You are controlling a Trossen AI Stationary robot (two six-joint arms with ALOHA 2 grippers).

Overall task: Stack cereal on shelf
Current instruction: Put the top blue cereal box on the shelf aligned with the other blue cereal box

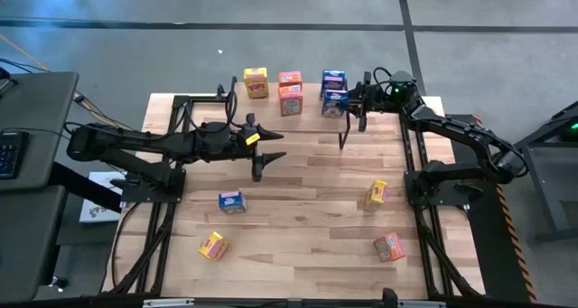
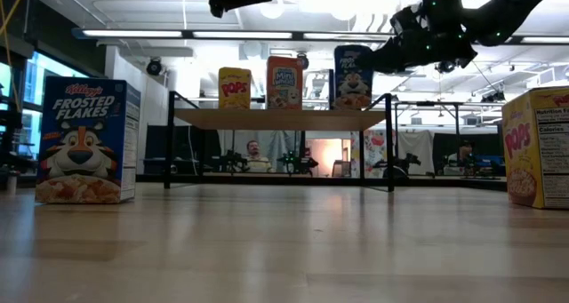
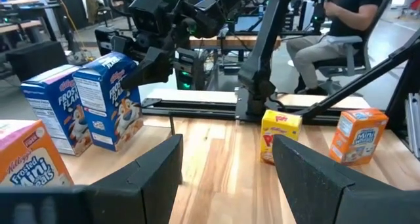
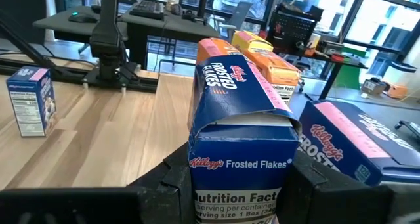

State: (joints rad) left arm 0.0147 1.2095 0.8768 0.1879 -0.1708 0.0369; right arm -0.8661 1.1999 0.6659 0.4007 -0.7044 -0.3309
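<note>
Gripping a blue cereal box (image 4: 239, 145) upright, the right gripper (image 1: 348, 100) hovers at the shelf (image 1: 312, 116) just beside another blue box (image 1: 333, 78) already up there, left gripper (image 1: 257, 154) half-open and empty mid-table.

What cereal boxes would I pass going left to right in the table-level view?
Near blue Frosted Flakes box → yellow Pops box on the shelf → orange Mini-Wheats box → blue box at shelf's right end → Pops box at the edge.

Seated person (image 3: 341, 27), perhaps a keyboard (image 1: 9, 154)
</note>
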